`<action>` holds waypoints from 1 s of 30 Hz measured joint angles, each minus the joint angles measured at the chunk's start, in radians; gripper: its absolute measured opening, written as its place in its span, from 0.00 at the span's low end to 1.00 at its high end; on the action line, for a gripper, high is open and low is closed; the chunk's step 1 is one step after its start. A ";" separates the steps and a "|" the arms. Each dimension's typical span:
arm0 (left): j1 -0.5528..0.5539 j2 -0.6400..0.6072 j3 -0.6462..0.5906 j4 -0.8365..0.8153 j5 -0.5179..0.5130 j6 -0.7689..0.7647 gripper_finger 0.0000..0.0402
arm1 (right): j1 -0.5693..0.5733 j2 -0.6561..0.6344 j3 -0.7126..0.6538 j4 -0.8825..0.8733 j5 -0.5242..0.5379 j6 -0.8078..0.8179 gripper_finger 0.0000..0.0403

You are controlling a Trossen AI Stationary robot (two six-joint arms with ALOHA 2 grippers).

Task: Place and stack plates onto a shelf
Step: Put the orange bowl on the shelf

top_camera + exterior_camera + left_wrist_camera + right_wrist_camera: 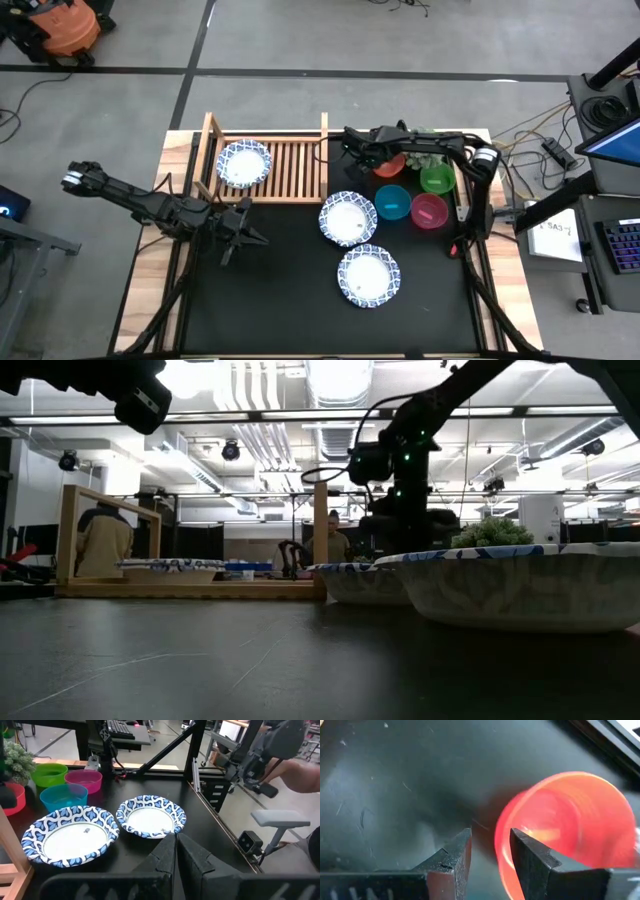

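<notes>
I count one plate (244,163) on the shelf (290,170) so far; two plates (348,218) wait on the black surface (280,290). My left hand (240,232) is closed and empty beside the shelf; my right hand (362,150) hangs part-open over the red bowl (565,830), gripping nothing.

Dark jointed arms, black cables

Bare slats on the shelf (290,165) lie open beside its one plate (244,162); bowls (410,196) crowd the table beyond its right rail.

A lab: exposed ceiling ducts (300,420), floor cables (520,125), keyboard (622,245).
</notes>
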 joint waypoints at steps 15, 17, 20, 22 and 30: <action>0.000 0.000 0.000 0.002 0.000 0.000 0.00 | 0.001 0.006 -0.001 0.019 0.008 -0.008 0.03; 0.000 0.000 0.000 0.002 0.000 0.000 0.00 | 0.006 -0.015 -0.001 0.018 0.007 -0.013 0.02; 0.000 0.000 0.000 0.002 -0.001 0.000 0.00 | 0.022 -0.069 -0.001 0.018 0.007 -0.017 0.02; 0.000 0.000 0.000 0.001 -0.001 0.000 0.00 | 0.038 -0.122 -0.001 0.019 0.022 -0.025 0.02; 0.000 0.000 0.000 0.002 -0.001 0.003 0.00 | 0.150 -0.370 -0.001 0.166 0.217 -0.102 0.02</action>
